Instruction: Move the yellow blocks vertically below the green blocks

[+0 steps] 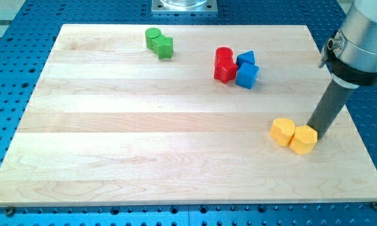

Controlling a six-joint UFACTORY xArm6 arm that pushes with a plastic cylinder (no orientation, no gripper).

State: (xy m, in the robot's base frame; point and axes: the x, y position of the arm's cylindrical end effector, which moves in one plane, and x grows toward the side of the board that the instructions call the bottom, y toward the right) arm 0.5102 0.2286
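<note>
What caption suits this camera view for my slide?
My tip touches the yellow blocks at the view's right, far from the green blocks at the view's top.

Two green blocks (159,43), two red blocks (224,64), two blue blocks (246,69), two yellow blocks (293,135), dark rod with my tip (316,134), pale wood-grain board (144,138), blue perforated table (12,75)

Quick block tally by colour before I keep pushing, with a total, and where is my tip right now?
Green: 2, a cylinder and a star-like block
Red: 2, a cylinder and a star-like block
Blue: 2, a wedge and a cube
Yellow: 2, a heart and a hexagonal block
Total: 8
My tip sits against the right-hand yellow block, on its right side in the view.
</note>
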